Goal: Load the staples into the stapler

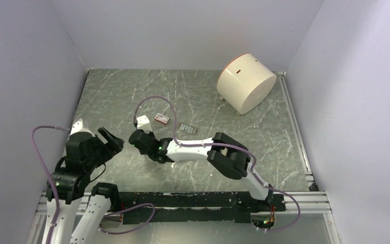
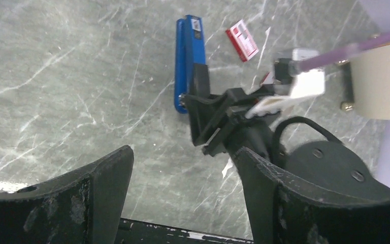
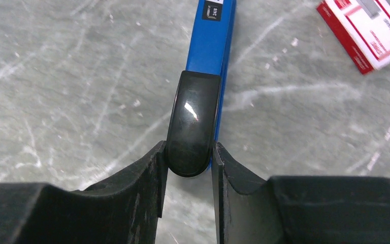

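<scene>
The blue stapler point(image 3: 212, 40) lies flat on the grey marbled table, and it also shows in the left wrist view point(image 2: 185, 56). My right gripper point(image 3: 189, 152) is shut on the stapler's rounded black end point(image 3: 192, 122). In the top view the right gripper point(image 1: 138, 138) hides the stapler. The red-and-white staples box point(image 1: 161, 118) lies just right of the stapler point(image 3: 368, 30). A grey ribbed block of staples point(image 1: 188, 128) lies to the right of the box. My left gripper point(image 2: 183, 155) is open and empty, close to the left of the right gripper point(image 2: 210, 119).
A large beige cylinder point(image 1: 246, 81) lies on its side at the back right. White walls enclose the table on three sides. A black strip runs along the near edge point(image 1: 183, 201). The right arm point(image 1: 203, 148) stretches across the middle.
</scene>
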You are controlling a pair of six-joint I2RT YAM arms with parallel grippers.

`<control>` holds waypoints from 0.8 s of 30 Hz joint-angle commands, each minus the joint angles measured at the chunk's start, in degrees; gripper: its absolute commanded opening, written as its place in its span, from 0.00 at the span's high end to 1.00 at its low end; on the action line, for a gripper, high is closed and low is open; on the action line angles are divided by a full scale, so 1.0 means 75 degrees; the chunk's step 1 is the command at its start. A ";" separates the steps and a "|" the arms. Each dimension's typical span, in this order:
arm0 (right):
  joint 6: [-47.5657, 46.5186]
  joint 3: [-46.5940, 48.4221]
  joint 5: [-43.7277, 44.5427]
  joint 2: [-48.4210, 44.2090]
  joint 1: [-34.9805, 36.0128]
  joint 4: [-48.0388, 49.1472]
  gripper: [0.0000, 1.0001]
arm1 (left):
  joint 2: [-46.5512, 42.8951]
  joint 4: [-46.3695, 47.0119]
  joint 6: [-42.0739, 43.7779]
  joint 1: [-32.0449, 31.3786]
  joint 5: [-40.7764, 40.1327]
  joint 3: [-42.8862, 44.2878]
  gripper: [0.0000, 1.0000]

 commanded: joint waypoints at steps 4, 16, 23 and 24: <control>0.0247 -0.1421 0.0447 -0.1371 -0.0142 -0.0414 0.71 | 0.0926 0.1520 -0.0097 -0.0010 0.0836 -0.1068 0.14; 0.1593 -0.2819 -0.1573 -0.2512 -0.0900 -0.0194 0.73 | 0.3742 0.5484 -0.0064 -0.0104 0.3808 -0.3080 0.37; 0.2141 -0.3109 -0.2558 -0.2689 -0.1265 0.0128 0.75 | 0.5247 0.6912 0.0021 -0.0873 0.4111 -0.3389 0.37; 0.2212 -0.3173 -0.2695 -0.2714 -0.1316 0.0200 0.75 | 0.5350 0.7111 -0.0042 -0.0963 0.4191 -0.3439 0.36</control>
